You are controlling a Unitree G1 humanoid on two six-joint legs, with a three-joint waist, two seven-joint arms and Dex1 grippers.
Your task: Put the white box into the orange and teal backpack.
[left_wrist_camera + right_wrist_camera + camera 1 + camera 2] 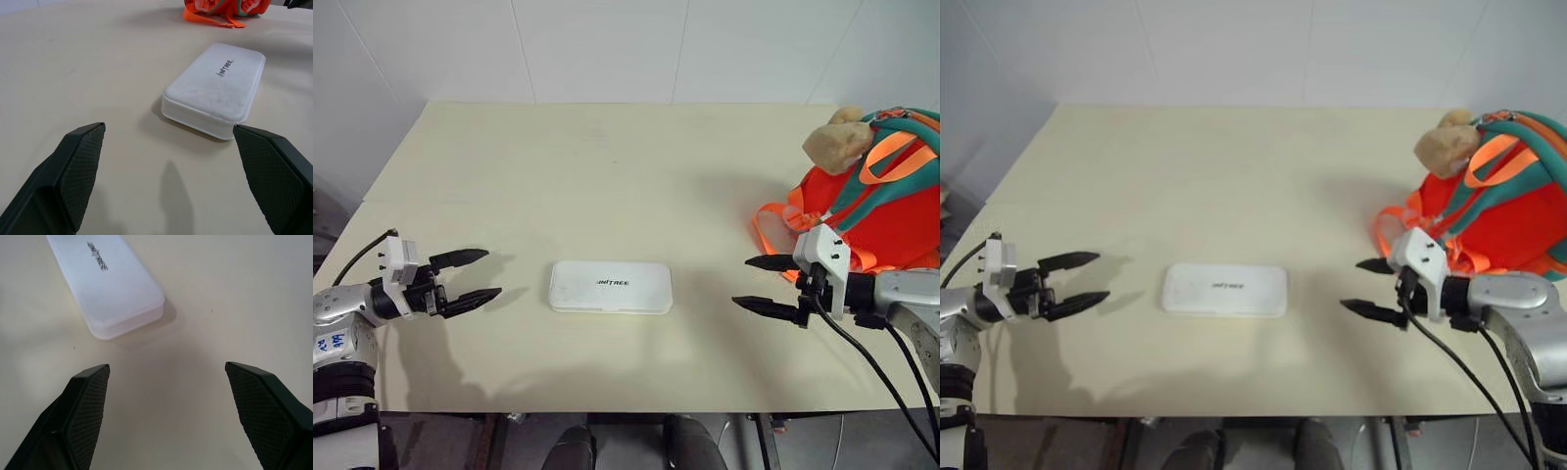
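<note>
The white box (611, 287) lies flat on the table (607, 176) near its front edge, dark lettering on top. At the table's right edge sits the orange and teal backpack (886, 211), a tan plush toy (837, 142) resting on its upper left. My left gripper (478, 279) hovers open to the left of the box, pointing at its short end. My right gripper (759, 284) is open to the right of the box, in front of the backpack, aimed at the other short end. Neither touches the box. Both wrist views show the box (215, 88) (105, 281) ahead of spread fingers.
Orange webbing straps (773, 225) spill from the backpack onto the table beside my right gripper. A white wall (607, 49) closes off the far side of the table.
</note>
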